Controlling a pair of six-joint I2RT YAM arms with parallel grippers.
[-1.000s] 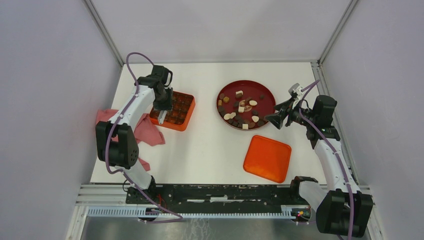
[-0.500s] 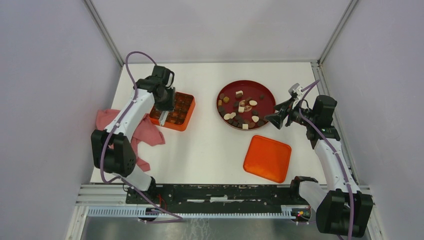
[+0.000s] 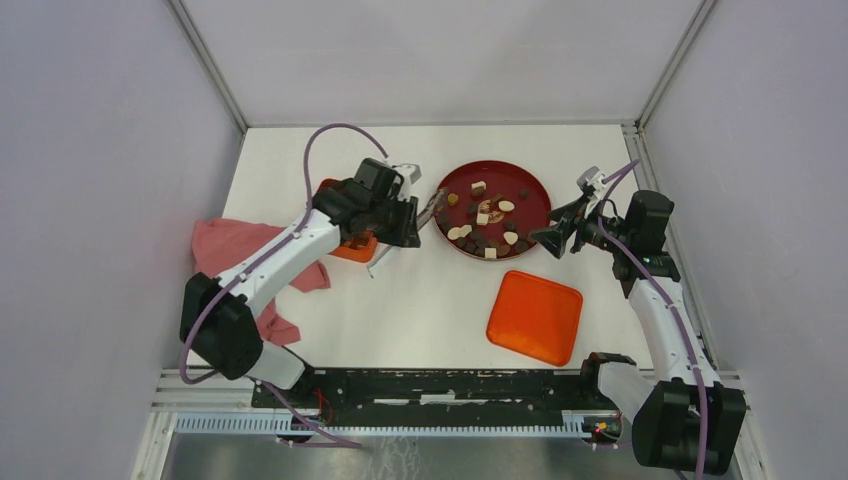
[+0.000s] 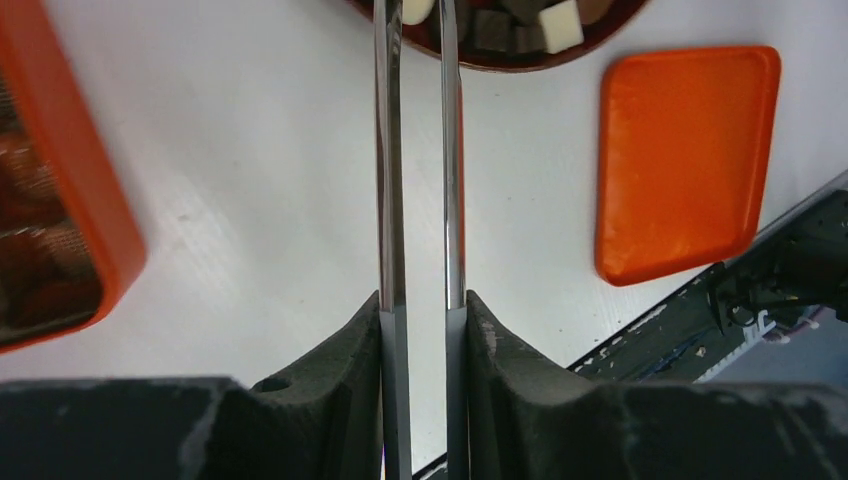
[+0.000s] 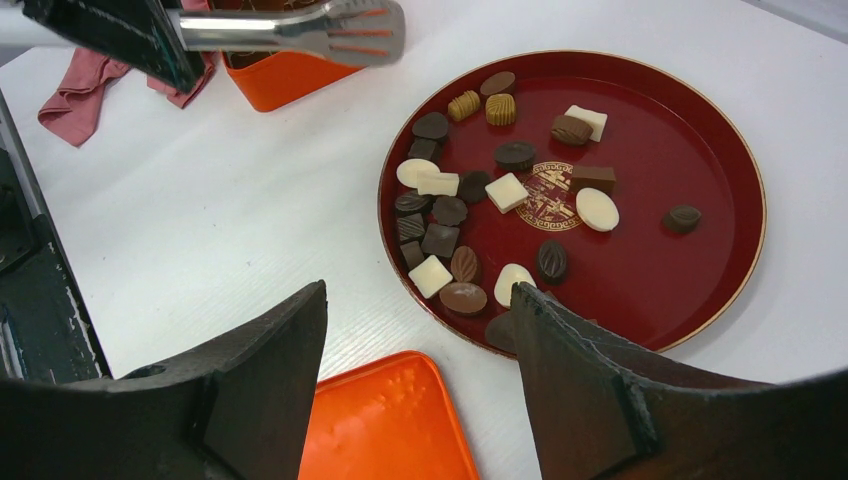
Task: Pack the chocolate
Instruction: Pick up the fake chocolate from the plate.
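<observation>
Several pieces of chocolate (image 3: 485, 225), dark, mid brown and cream-white, lie on the round dark-red plate (image 3: 540, 190). My left gripper (image 3: 410, 220) is shut on a pair of metal tongs (image 3: 432, 207). The tongs' tips reach the plate's left rim, and I see nothing between them in the right wrist view. In the left wrist view the tongs (image 4: 388, 150) run straight out from between my left gripper's (image 4: 424, 300) pads. The orange compartmented box (image 3: 352, 247) sits mostly hidden under the left arm. At the plate's right edge my right gripper (image 3: 560, 225) stands open and empty.
An orange lid (image 3: 535, 316) lies flat near the front, below the plate. A pink cloth (image 3: 235, 245) is bunched at the table's left edge. The right wrist view shows the chocolate (image 5: 507, 192), the plate (image 5: 740, 160), the tongs (image 5: 300, 30) and the lid (image 5: 390, 420).
The left arm has swung right from over the orange box towards the plate, carrying the tongs. The right arm has not moved.
</observation>
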